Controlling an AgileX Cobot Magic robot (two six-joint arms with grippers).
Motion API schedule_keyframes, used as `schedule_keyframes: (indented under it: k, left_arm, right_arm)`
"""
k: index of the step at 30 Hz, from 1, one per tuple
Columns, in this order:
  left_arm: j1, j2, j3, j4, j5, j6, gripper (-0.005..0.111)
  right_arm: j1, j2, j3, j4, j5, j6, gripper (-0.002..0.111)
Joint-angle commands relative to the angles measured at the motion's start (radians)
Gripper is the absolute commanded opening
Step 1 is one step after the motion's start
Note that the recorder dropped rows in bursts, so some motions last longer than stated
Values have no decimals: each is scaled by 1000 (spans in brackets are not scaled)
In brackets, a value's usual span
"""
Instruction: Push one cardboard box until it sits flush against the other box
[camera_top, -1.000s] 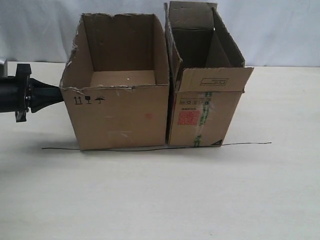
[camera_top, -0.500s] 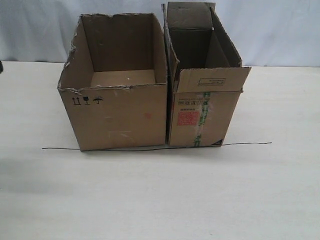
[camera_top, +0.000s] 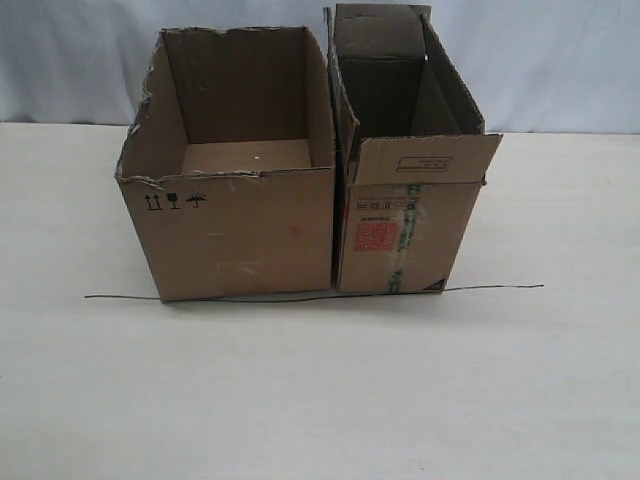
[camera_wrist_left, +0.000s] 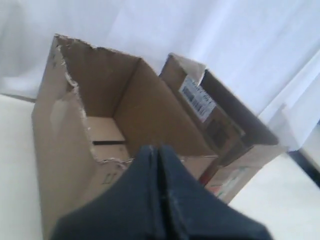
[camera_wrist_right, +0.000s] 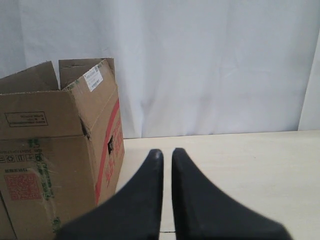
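Observation:
The cardboard box (camera_top: 240, 230), wide with ragged top edges and black handling symbols, stands left of centre on the table. Its right wall touches the other box (camera_top: 400, 235), narrower and taller, with a folded-out flap, a red stamp and green tape. Neither gripper shows in the exterior view. In the left wrist view my left gripper (camera_wrist_left: 158, 149) is shut and empty, held back from the cardboard box (camera_wrist_left: 60, 145) and looking into it. My right gripper (camera_wrist_right: 166, 152) is open by a narrow gap, empty, off to the side of the other box (camera_wrist_right: 50, 165).
A thin black wire (camera_top: 300, 297) lies along the table (camera_top: 320, 400) at the front foot of both boxes. A white curtain (camera_top: 550, 60) hangs behind them. A white barcode label (camera_wrist_left: 197, 97) shows near where the boxes meet.
The left arm, which was at the cardboard box's left wall a second ago, has drawn back out of the exterior view. The other box's flap shifted slightly left early on.

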Motion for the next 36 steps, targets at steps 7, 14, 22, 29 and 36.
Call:
schedule_keyframes:
  k: [7, 14, 22, 29, 36]
  left_arm:
    - [-113, -303, 94, -112, 124, 0, 0]
    - [-158, -323, 94, -95, 287, 8, 0]
    - [-158, -328, 94, -91, 110, 24, 0]
    - [-277, -622, 179, -28, -173, -11, 0]
    - [-350, -641, 303, -1, -354, 66, 0]
  right_arm:
    - [4, -4, 5, -1, -7, -1, 5]
    - [4, -4, 5, -1, -7, -1, 5]
    - [4, -4, 5, -1, -7, -1, 5]
    - [4, -4, 5, -1, -7, -1, 5]
    - [4, -4, 5, -1, -6, -1, 5]
